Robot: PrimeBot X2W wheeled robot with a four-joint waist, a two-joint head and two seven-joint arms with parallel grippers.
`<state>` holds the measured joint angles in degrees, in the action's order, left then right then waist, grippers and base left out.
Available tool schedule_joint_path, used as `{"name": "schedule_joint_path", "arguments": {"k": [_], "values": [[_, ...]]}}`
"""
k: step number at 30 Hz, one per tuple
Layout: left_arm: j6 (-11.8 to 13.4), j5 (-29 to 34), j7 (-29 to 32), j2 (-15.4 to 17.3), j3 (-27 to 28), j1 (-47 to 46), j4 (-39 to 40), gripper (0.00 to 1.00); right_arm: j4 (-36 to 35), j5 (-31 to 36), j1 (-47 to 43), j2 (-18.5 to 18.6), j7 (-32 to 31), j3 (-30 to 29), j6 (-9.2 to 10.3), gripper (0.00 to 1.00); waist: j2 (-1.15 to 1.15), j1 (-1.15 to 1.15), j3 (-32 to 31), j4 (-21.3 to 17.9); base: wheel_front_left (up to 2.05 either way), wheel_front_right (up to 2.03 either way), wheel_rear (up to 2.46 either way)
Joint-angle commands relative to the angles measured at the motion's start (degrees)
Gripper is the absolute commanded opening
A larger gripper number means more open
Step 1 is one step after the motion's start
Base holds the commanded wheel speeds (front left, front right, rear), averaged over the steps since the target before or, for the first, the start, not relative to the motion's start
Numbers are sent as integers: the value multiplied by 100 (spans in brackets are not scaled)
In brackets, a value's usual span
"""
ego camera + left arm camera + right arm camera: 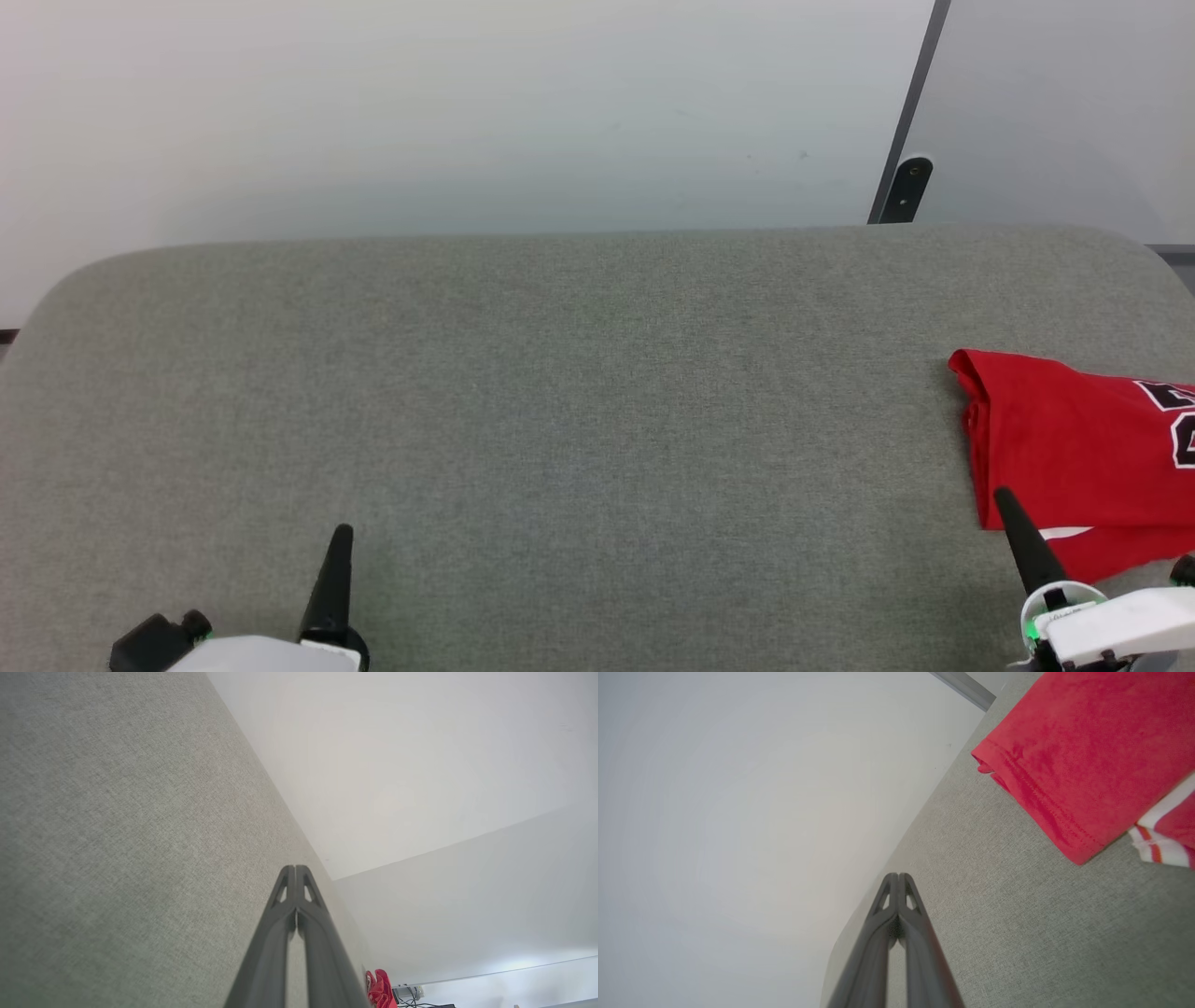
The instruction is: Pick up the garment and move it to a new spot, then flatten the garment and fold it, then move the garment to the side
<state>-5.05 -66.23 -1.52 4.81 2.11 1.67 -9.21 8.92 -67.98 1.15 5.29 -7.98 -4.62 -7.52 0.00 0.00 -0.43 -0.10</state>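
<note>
The garment [1074,457] lies folded at the right end of the grey table [560,392], with its hem facing left and its length cut by the frame. The left gripper [343,534] and the right gripper [1002,495] are both closed and hold nothing.

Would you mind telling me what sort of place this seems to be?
Probably an indoor lab or test room: a grey fabric-covered table against bare white wall panels, the folded red garment at its right end, and cables by the wall in the left wrist view.
</note>
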Motion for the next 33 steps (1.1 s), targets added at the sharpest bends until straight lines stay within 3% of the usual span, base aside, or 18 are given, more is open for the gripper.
{"name": "schedule_joint_path", "arguments": {"k": [1,33], "values": [[-44,-154,38,7,32,-125,20,0,-17,-147,138,-4,39,-33,3,0,0,0,1,0,0,0,0],[-176,-1718,449,-59,211,-549,-288,0,312,-1550,384,-156,105,-141,4,0,0,0,34,6,0,0,0]]}}
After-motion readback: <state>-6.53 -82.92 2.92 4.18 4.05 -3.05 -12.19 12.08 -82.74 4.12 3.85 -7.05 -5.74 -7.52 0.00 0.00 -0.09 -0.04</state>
